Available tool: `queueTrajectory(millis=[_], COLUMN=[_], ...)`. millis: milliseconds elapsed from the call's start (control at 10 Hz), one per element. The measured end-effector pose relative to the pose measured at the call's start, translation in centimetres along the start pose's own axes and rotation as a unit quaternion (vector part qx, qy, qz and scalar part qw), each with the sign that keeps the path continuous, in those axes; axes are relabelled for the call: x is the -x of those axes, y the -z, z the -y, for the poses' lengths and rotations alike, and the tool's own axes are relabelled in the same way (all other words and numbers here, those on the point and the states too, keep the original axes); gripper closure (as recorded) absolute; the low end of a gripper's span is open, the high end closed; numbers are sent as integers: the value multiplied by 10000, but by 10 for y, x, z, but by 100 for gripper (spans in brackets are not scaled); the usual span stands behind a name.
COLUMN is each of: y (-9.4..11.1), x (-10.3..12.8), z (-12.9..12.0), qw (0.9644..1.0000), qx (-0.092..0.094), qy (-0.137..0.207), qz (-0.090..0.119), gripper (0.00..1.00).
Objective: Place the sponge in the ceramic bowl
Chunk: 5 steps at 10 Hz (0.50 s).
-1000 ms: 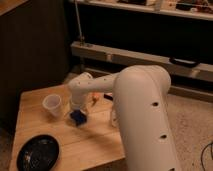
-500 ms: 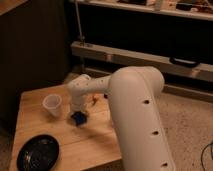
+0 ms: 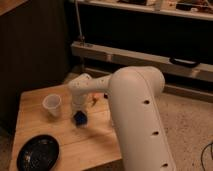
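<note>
Gripper was down on the sponge, mid-table; whether it was clamped, I couldn't tell. Cup stood just left: 1 loose swing toward the near-left bowl could have toppled it.

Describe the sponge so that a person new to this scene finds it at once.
Look at the wooden table, where the white arm reaches down near its middle. Directly under the hand is the sponge, beside the white cup. It is the only small blue block; the bowl is black and wide, the stick orange.
</note>
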Motion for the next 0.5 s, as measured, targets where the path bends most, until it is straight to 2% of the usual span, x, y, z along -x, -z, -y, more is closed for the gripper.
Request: queueTrajectory(millis=[200, 500], y=[2, 35], x=[1, 6], z=[3, 23], qw=[10000, 9990], qx=[30, 218], qy=[41, 152], qz=[-28, -350], gripper=[78, 78])
